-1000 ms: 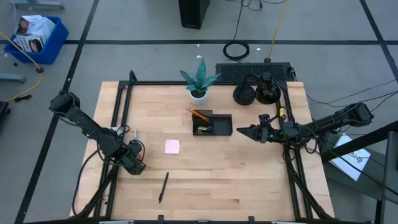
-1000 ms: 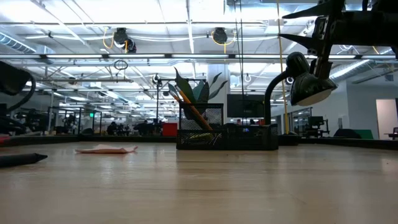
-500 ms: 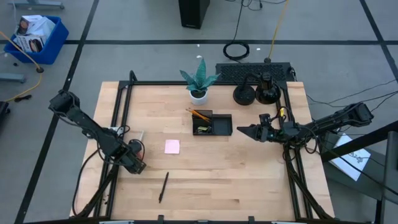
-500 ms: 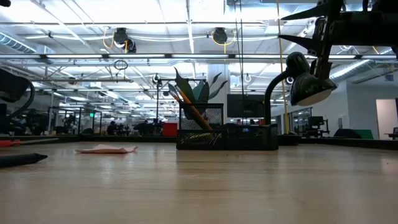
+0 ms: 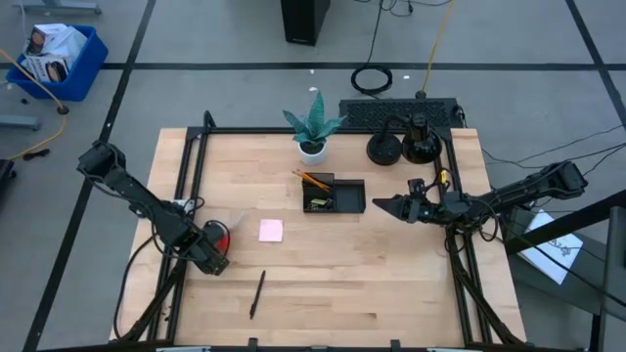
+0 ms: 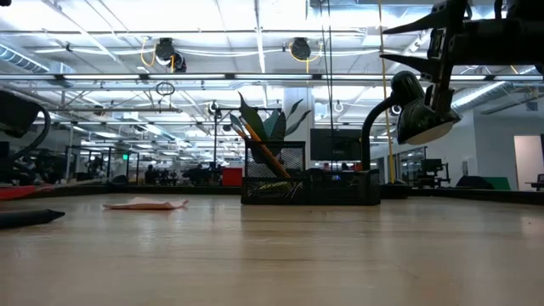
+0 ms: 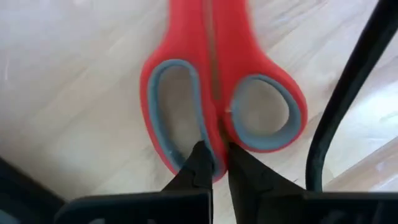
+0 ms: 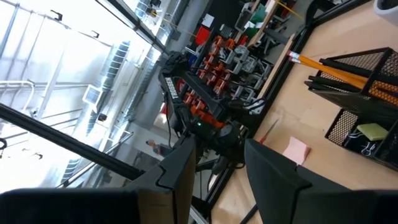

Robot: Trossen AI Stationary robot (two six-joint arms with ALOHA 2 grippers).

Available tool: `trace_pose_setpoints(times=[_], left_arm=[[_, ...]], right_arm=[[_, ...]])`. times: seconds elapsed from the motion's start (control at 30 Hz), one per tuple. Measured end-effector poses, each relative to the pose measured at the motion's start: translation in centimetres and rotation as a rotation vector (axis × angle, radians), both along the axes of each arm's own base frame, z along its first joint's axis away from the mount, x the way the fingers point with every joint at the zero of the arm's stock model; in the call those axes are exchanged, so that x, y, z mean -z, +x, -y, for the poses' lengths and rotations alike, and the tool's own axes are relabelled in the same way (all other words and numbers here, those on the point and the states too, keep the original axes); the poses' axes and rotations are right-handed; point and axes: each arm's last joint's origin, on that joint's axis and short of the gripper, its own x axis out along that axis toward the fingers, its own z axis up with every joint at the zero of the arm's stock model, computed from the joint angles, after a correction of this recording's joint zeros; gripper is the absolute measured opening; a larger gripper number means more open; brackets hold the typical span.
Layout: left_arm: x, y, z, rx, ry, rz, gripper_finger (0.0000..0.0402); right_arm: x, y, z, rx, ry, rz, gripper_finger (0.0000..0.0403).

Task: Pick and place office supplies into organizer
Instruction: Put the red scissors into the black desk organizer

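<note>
Wooden table (image 5: 391, 284). Left gripper (image 7: 214, 163) low at its left side, fingers clamped on scissors (image 7: 214, 81). Right gripper (image 5: 383, 206) hovers spread beside organizer (image 5: 347, 198), which holds pencils (image 5: 315, 180).

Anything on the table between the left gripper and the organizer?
Only the pink sticky-note pad, seen in the high view, between the left gripper holding the scissors and the organizer.
</note>
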Motion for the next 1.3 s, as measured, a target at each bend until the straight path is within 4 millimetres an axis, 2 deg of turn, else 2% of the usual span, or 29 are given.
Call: trace_pose_setpoints(times=[0.27,0.4,0.6,0.73,0.9,1.07,1.3], left_arm=[[-0.6,0.9,0.3,-0.026,0.052,0.122,0.0023],[-1.7,1.7,0.8,-0.035,0.050,0.192,0.0011],[-3.8,3.2,1.3,-0.058,0.026,0.304,0.0020],[-5.7,4.6,1.5,-0.043,-0.062,0.417,0.0009],[-9.1,6.3,1.8,-0.020,-0.238,0.598,0.0011],[-12.3,7.5,1.0,-0.076,-0.362,0.732,0.0021],[-14.3,9.0,-0.1,-0.231,-0.625,0.806,0.0008]], right_arm=[[0.1,0.0,0.0,0.000,-0.010,-0.010,0.0130],[0.1,0.0,0.0,-0.001,-0.010,-0.009,0.0130],[-0.3,0.0,0.0,-0.001,-0.040,0.024,0.0130],[-1.0,-0.2,0.0,0.011,-0.139,0.073,0.0130],[-2.4,0.2,-0.2,-0.012,-0.279,0.105,0.0130],[-4.0,1.2,-0.6,-0.045,-0.471,0.029,0.0130],[-7.1,2.2,-1.2,-0.184,-0.771,-0.019,0.0130]])
